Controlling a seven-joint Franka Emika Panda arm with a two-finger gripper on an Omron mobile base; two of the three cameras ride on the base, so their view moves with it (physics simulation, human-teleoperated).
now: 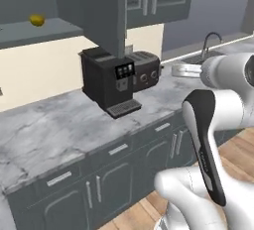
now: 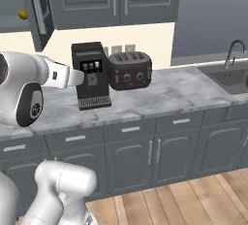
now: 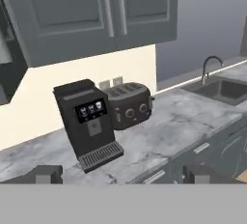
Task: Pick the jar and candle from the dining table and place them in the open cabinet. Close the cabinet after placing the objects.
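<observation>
The jar, the candle and the dining table are out of view. My gripper point(image 3: 124, 175) is open, its two dark fingertips point(image 3: 46, 174) wide apart with nothing between them, and it looks over a marble counter toward the wall. The open cabinet point(image 1: 44, 31) hangs at the upper left, its inner shelf bare except for a small yellow object point(image 1: 36, 20). Its open door point(image 2: 38, 10) swings out toward me above the coffee machine. In the hand view the door's dark edge point(image 3: 9, 68) shows at the left.
A black coffee machine point(image 1: 106, 83) and a dark toaster point(image 1: 144, 70) stand on the marble counter point(image 1: 44, 130) below shut wall cabinets point(image 3: 96, 10). A sink with a faucet point(image 2: 235, 52) lies to the right. Drawers and cupboard doors point(image 2: 145, 151) line the counter front.
</observation>
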